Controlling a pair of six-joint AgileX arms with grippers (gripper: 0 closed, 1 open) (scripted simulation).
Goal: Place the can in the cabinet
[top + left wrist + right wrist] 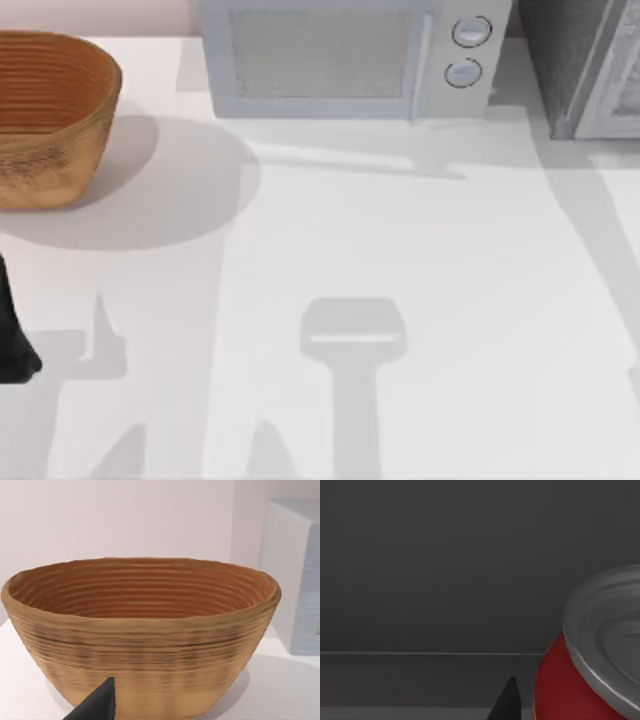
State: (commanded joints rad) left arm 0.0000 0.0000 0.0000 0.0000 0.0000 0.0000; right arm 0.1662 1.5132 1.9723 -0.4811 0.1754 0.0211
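Note:
The can (570,695) is red with a silver lid and sits close in the right wrist view, against the dark grey inside of the cabinet (445,570). A black tip of my right gripper (507,705) rises just beside the can, with a narrow gap between them. In the top view the grey cabinet (590,70) stands at the table's far right corner. My left arm (12,340) is parked at the table's left edge, and a dark part of my left gripper (97,705) points at the basket.
A woven brown basket (45,115) stands at the back left of the white table (400,250), seen close in the left wrist view as the basket (145,630). A pale microwave (350,60) stands at the back middle.

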